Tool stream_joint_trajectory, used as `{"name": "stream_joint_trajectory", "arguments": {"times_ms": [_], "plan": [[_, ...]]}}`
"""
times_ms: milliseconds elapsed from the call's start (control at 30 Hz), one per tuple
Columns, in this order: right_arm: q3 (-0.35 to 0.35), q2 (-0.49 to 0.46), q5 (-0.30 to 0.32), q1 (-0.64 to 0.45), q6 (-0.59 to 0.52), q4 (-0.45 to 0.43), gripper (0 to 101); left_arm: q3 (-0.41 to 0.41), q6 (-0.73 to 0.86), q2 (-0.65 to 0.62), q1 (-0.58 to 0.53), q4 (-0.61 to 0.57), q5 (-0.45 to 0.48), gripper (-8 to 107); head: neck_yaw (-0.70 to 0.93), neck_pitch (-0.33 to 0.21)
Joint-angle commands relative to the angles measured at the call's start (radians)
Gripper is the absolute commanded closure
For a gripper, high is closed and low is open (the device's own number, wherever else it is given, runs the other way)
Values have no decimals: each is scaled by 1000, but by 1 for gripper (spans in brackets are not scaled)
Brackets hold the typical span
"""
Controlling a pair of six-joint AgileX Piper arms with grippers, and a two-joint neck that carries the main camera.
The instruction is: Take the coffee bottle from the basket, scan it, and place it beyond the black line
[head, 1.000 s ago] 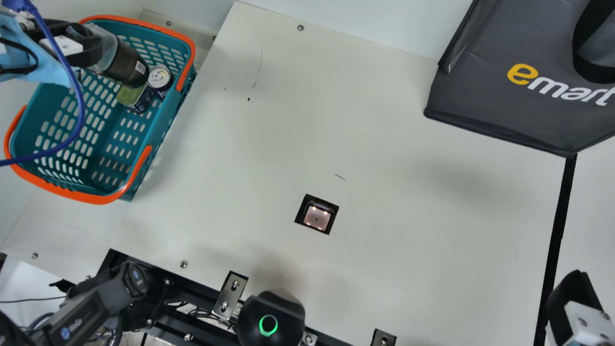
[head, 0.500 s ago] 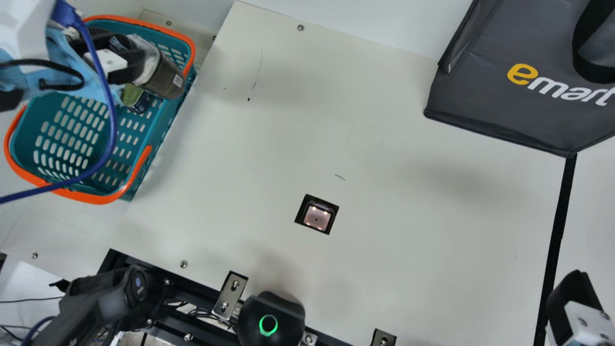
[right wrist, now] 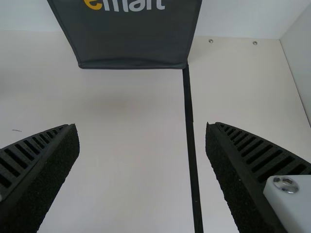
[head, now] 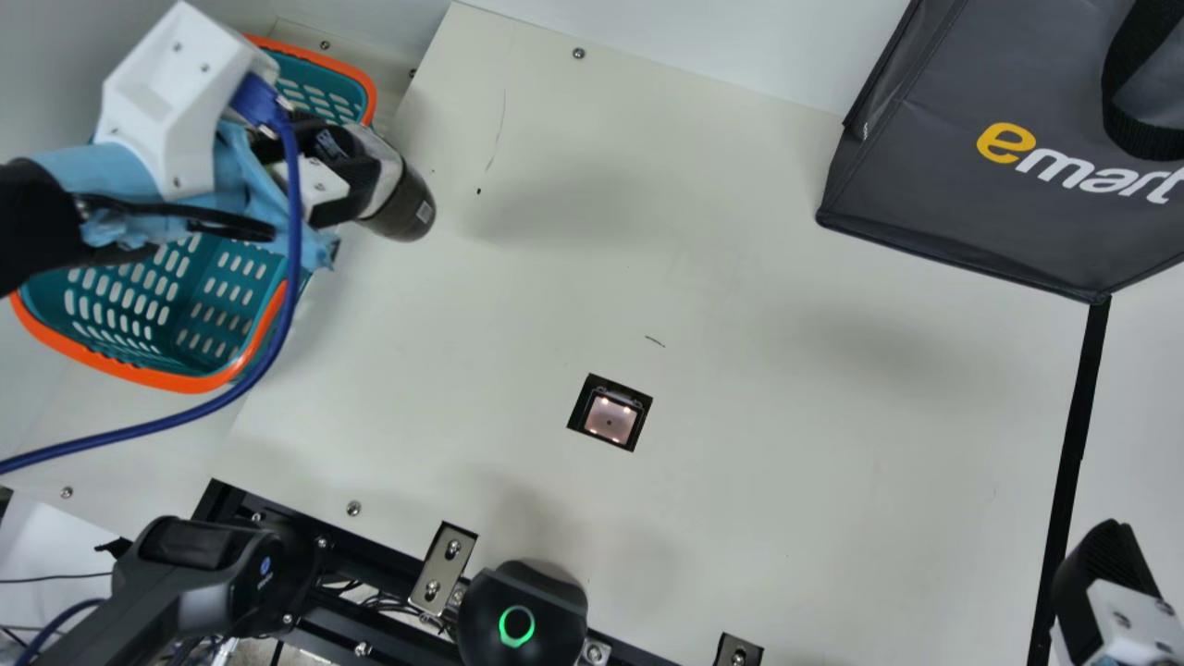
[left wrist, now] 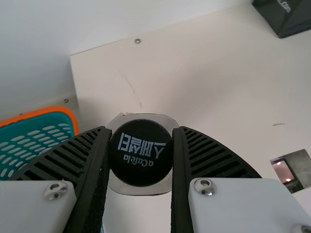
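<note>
In the main view my left gripper (head: 347,171) is shut on the coffee bottle (head: 403,205), which hangs tilted just past the basket's (head: 185,381) right rim. The left wrist view shows the bottle's black cap (left wrist: 141,153) squeezed between the pads of my left gripper (left wrist: 141,155). At the main view's lower right is my right gripper (head: 1105,573); in the right wrist view this right gripper (right wrist: 142,145) stands wide open, nothing between its fingers. The scanner window (head: 610,418) is lit in the table. The black line (head: 1073,444) runs along the table's right part.
A dark grey bag (head: 971,185) stands at the back right, at the far end of the black line. A blue cable (head: 294,231) hangs from the left arm over the basket. A black device with a green ring (head: 518,624) sits at the front edge.
My left gripper has carried the bottle rightward and a little toward the front, from above the basket out over its right rim. The right arm has kept still.
</note>
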Motion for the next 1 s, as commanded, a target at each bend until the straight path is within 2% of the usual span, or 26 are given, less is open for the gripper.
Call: {"name": "stream_joint_trajectory", "arguments": {"times_ms": [0, 533, 967], "plan": [[0, 0, 0, 0, 0, 0, 10, 1, -49, 4, -82, 26, -14, 89, 2, -26], [0, 0, 0, 0, 0, 0, 10, -9, -306, 82, -438, 183, -119, 89, 2, -26], [0, 0, 0, 0, 0, 0, 10, -21, -451, 148, -612, 268, -171, 89, 2, -26]]}}
